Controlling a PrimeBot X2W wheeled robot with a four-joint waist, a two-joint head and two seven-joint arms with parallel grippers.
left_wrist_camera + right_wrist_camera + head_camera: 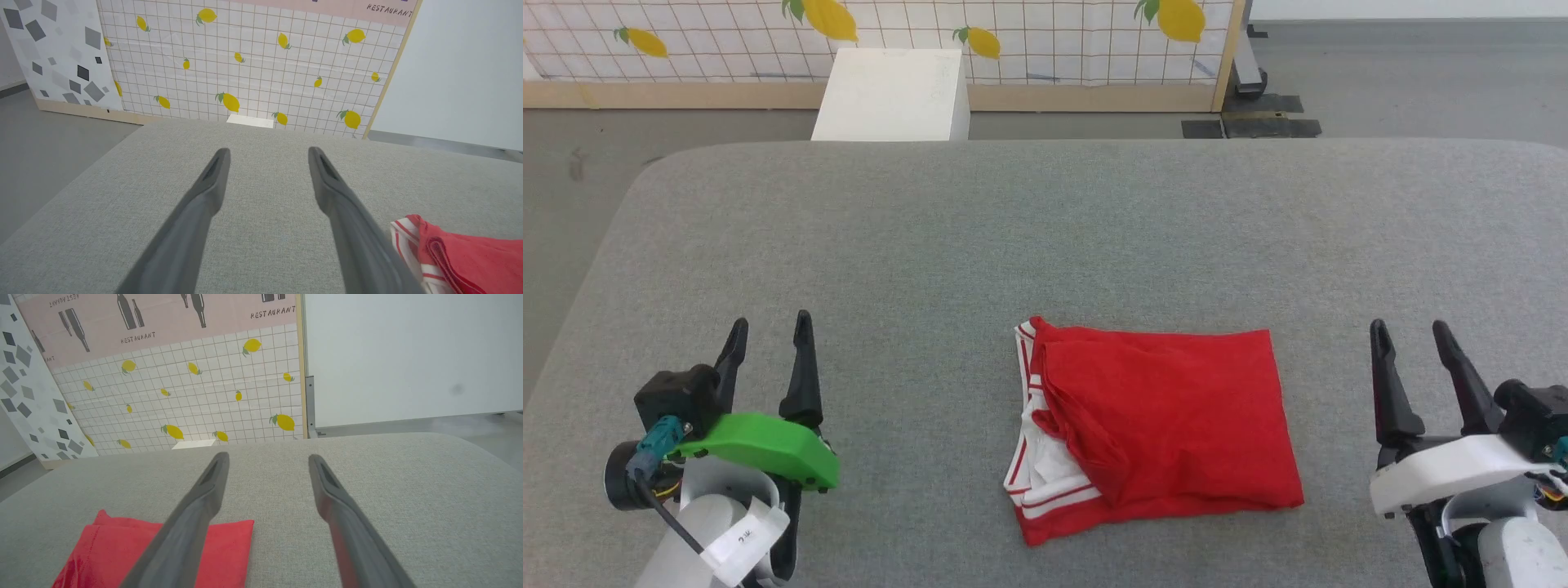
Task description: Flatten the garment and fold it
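The garment (1168, 425) lies folded into a compact red rectangle near the front middle of the grey table (1045, 237), with white sleeve fabric and red-and-white striped trim showing along its left edge. Its corner shows at the lower right of the left wrist view (461, 255) and at the lower left of the right wrist view (102, 551). My left gripper (768, 327) hovers open at the lower left, well clear of the cloth. My right gripper (1411, 331) stands open at the lower right, also apart from it. Both hold nothing.
A white box (894, 94) stands on the floor behind the table's far edge. A lemon-patterned tiled panel (1013, 41) closes off the back. Grey floor (1405, 82) runs past the table on the right.
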